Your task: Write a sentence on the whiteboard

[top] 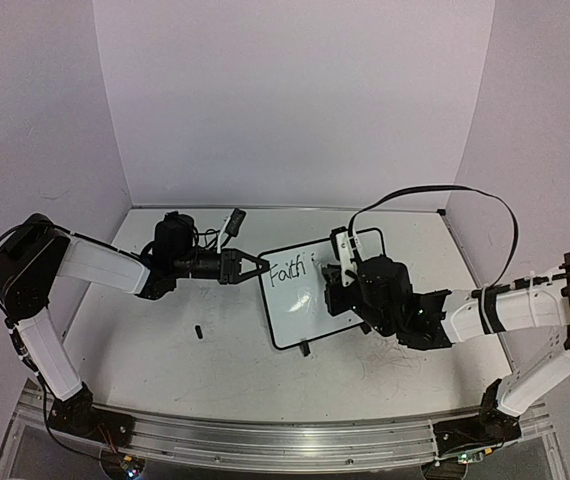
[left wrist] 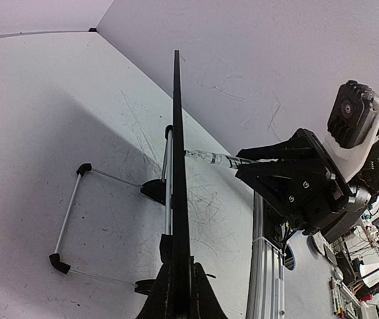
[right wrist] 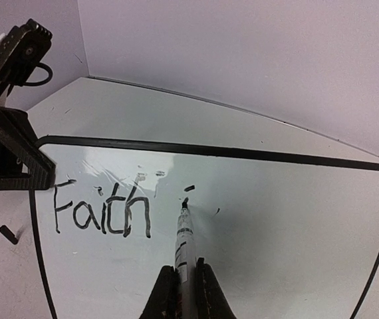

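We log the sentence [right wrist: 103, 214] as partly done: only "Faith" shows, black, at about 10 o'clock on the whiteboard [right wrist: 276, 219], with a short dash and a speck just to its 3 o'clock. In the top view the whiteboard sits a little to 3 o'clock of the middle of the table [top: 165, 360], propped on a wire stand [left wrist: 70, 219] rather than lying flat. The tip of the marker [right wrist: 185, 242] is right under the dash, just beside the "h"; we think it touches the surface but cannot confirm contact. The right gripper [right wrist: 185, 282] comes in from 4 o'clock with its fingers pinching the marker barrel tight. The left gripper [left wrist: 179, 292] is at the board's 9 o'clock edge, fingers pressed together on the black frame, and the board runs edge-on away from its camera. A small black piece [top: 198, 331] lies on the table at 8 o'clock of the board, well apart; it may be a cap but is too small to tell. Our read on the step is that the second word is just being started. The next move calls for a short stroke down toward 6 o'clock, then a shift toward 3 o'clock, with light even pressure while the left clamp stops the board swinging. There is plenty of blank board at 3 and 6 o'clock for the rest.
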Robot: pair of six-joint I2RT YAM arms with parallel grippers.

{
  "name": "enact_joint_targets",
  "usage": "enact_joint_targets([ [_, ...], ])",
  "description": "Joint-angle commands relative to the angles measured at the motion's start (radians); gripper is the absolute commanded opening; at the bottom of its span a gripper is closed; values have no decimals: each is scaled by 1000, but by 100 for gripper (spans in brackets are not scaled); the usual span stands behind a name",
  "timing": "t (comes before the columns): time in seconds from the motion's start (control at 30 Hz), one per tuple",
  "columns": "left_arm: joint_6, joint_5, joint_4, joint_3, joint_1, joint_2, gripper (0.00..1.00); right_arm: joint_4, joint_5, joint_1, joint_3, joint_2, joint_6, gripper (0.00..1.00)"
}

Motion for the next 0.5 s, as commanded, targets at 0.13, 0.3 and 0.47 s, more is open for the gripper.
enact_joint_targets([
  [0.13, -6, 70, -29, 24, -24, -10, 0, -48, -11, -4, -1, 2, 42, 0],
  [0.3, -6, 71, -28, 24, -25, -12, 0, -57, -12, -3, -10, -1, 61, 0],
  [0.47, -6, 71, -28, 23, -25, -12, 0, -64, -11, 4, -18, -7, 71, 0],
])
